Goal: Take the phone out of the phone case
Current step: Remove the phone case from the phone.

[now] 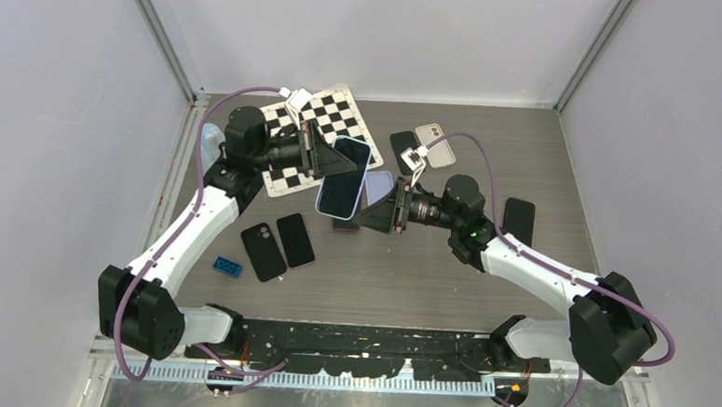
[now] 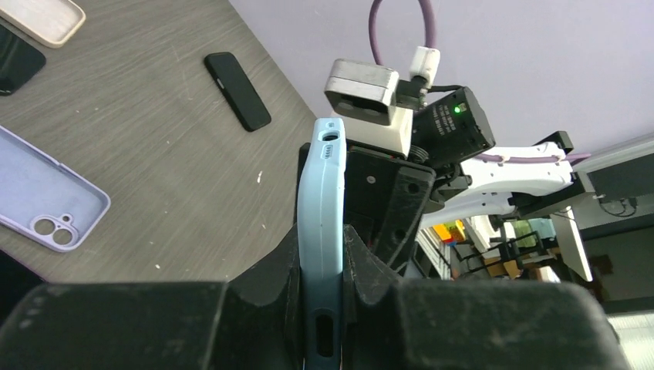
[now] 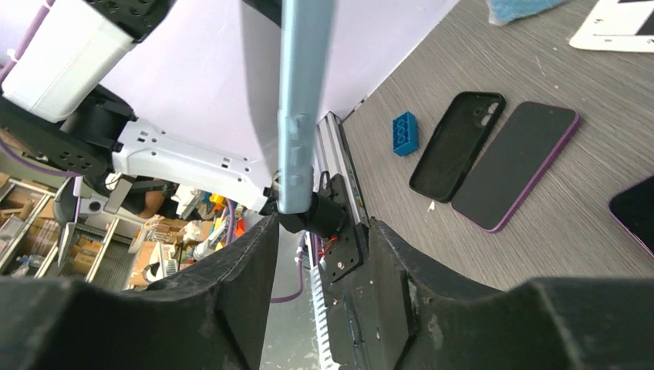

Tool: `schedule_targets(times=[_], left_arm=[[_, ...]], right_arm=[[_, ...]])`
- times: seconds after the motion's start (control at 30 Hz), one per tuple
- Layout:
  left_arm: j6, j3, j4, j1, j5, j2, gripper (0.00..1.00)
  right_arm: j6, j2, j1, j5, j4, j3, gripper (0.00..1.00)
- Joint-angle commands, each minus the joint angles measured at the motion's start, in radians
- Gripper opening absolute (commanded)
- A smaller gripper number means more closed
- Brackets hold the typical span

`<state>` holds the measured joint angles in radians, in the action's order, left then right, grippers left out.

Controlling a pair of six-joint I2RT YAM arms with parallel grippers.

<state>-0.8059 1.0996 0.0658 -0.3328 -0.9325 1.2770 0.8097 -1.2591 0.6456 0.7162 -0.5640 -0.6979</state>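
The phone [image 1: 344, 182], dark screen up, sits inside a light blue phone case [image 1: 333, 191] held above the table. My left gripper [image 1: 325, 161] is shut on the case's upper left end; in the left wrist view the case [image 2: 320, 200] stands edge-on, pinched between both fingers of that gripper [image 2: 321, 247]. My right gripper [image 1: 368, 215] is at the case's lower right side, open. In the right wrist view the case's edge [image 3: 297, 116] ends just beyond the spread fingertips of that gripper [image 3: 320, 231], with nothing between them.
On the table lie a black case [image 1: 261, 251], a purple-edged phone [image 1: 296, 240], a blue brick [image 1: 226, 266], a checkerboard [image 1: 316, 127], a lavender case [image 1: 378, 188], a black phone [image 1: 402, 150], a beige case [image 1: 435, 144] and another black phone [image 1: 518, 219].
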Motion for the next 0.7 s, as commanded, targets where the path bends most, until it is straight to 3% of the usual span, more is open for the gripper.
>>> schedule_targets(times=[0.0,0.23,0.47,0.67], left_arm=[[0.031,0.005,0.069,-0.002,-0.015,-0.049,0.0],[0.021,-0.006,0.09,-0.002,-0.017,-0.056,0.0],[-0.029,-0.016,0.14,-0.002,-0.047,-0.046,0.0],[-0.055,-0.021,0.157,-0.002,-0.044,-0.056,0.0]], right_arm=[[-0.02,0.041,0.019,0.044,-0.102,-0.028,0.57],[-0.05,0.07,0.033,0.008,-0.086,-0.019,0.63],[-0.039,0.028,0.051,-0.031,-0.095,-0.034,0.42],[-0.064,0.001,0.066,-0.052,-0.08,-0.048,0.3]])
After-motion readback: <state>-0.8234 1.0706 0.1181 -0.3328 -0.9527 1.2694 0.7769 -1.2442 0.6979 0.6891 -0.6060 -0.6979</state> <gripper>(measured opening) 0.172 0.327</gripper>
